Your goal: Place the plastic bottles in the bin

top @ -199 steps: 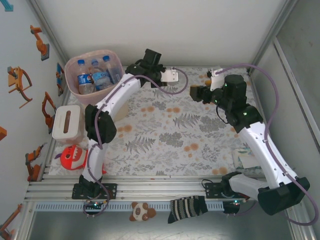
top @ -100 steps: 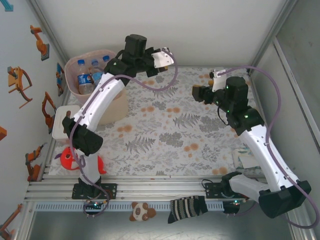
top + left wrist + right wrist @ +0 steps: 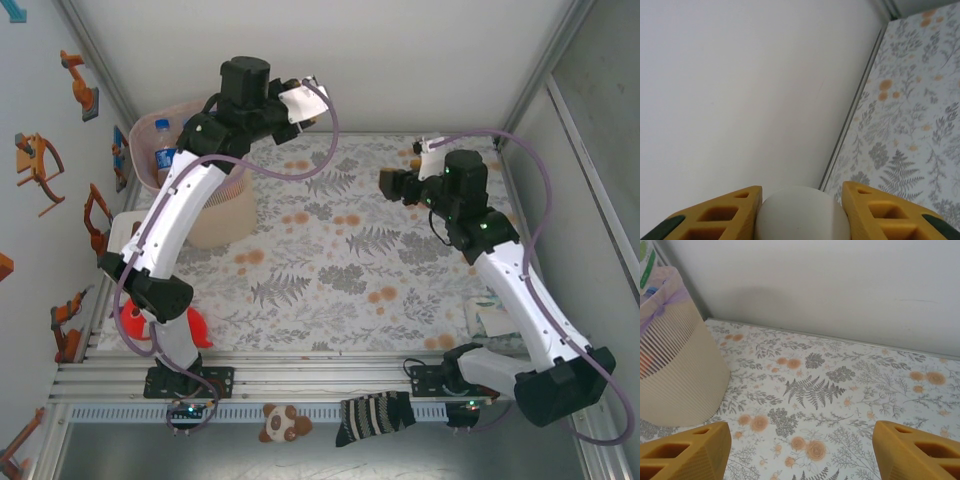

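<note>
Left gripper (image 3: 801, 194): clamped on white rounded item (image 3: 802, 217), lifted since a second ago, nearer bin (image 3: 222, 215); drop probably next. Right gripper (image 3: 801, 435): apart, empty.

This is a robot test cell in a lab. Plain white panels (image 3: 400, 60) wall in the floral-clothed table (image 3: 340, 260) beyond the jaws. An aluminium rail (image 3: 320, 372) behind them carries the left arm (image 3: 185, 215) and right arm (image 3: 510, 280). Orange robot-arm stickers (image 3: 40, 160) dot the wall left of the left jaws.
</note>
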Robot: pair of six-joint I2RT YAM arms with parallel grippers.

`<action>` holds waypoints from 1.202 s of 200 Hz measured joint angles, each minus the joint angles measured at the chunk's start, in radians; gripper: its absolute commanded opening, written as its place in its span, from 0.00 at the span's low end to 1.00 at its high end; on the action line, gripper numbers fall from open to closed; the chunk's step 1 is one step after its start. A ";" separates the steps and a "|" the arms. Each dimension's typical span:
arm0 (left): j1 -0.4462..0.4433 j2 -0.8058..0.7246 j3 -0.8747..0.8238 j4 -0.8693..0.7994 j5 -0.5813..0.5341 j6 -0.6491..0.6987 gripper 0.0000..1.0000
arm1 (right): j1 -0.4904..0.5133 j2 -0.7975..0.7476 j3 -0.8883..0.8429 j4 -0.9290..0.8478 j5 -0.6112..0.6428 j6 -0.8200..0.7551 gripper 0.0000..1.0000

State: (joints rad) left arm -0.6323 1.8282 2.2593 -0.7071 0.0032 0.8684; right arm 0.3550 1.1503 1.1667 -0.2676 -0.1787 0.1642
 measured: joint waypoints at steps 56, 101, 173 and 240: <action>0.032 0.018 0.080 -0.165 -0.126 -0.024 0.32 | 0.000 0.043 0.000 0.026 -0.026 0.013 0.74; 0.130 0.021 0.101 -0.219 -0.045 -0.159 0.31 | 0.000 0.079 0.000 0.047 -0.046 0.026 0.74; 0.312 0.021 0.096 -0.156 0.179 -0.636 0.13 | 0.000 0.088 0.001 0.049 -0.060 0.046 0.74; 0.477 0.060 0.060 -0.089 0.305 -1.033 0.13 | 0.000 0.095 0.001 0.049 -0.064 0.049 0.73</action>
State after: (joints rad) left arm -0.1555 1.8885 2.3196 -0.7956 0.3084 -0.1646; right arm 0.3550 1.2453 1.1679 -0.2188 -0.2428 0.2134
